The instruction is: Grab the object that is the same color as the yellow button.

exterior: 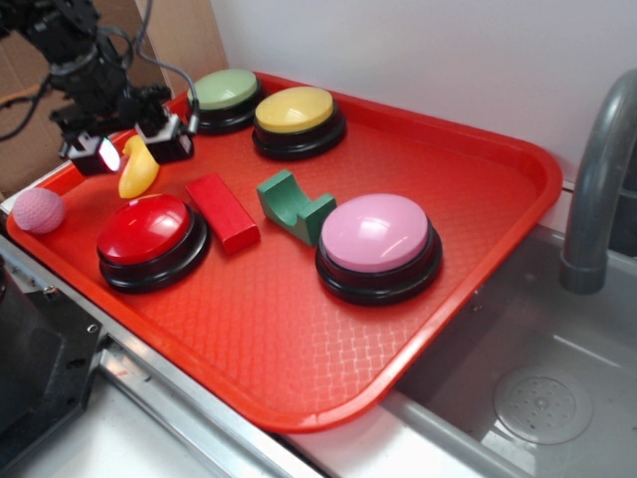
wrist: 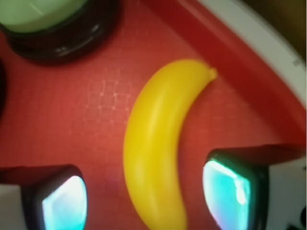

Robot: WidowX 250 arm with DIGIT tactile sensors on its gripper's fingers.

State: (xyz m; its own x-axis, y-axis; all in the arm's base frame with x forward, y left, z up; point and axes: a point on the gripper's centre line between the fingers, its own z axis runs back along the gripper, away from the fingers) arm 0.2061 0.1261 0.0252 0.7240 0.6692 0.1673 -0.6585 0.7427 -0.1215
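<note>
The object, a small glossy yellow banana-shaped piece [exterior: 137, 169], lies on the red tray [exterior: 299, 349] near its far left rim. In the wrist view the object [wrist: 158, 143] runs lengthwise between my two fingers, with a gap of red tray on each side. My gripper [exterior: 129, 149] hangs directly over it, open, its fingers [wrist: 64, 201] straddling the piece without touching it. The yellow button [exterior: 295, 112], pale yellow dome on a black base, stands at the back of the tray, to the right of my gripper.
A green-topped button [exterior: 225, 92] sits just behind the gripper and shows in the wrist view [wrist: 43, 14]. A red button [exterior: 147, 234], red block [exterior: 222, 211], green arch piece [exterior: 292, 205] and pink button [exterior: 376, 239] fill the tray. A pink ball [exterior: 38, 210] rests at the left rim. A sink and faucet [exterior: 597, 179] lie to the right.
</note>
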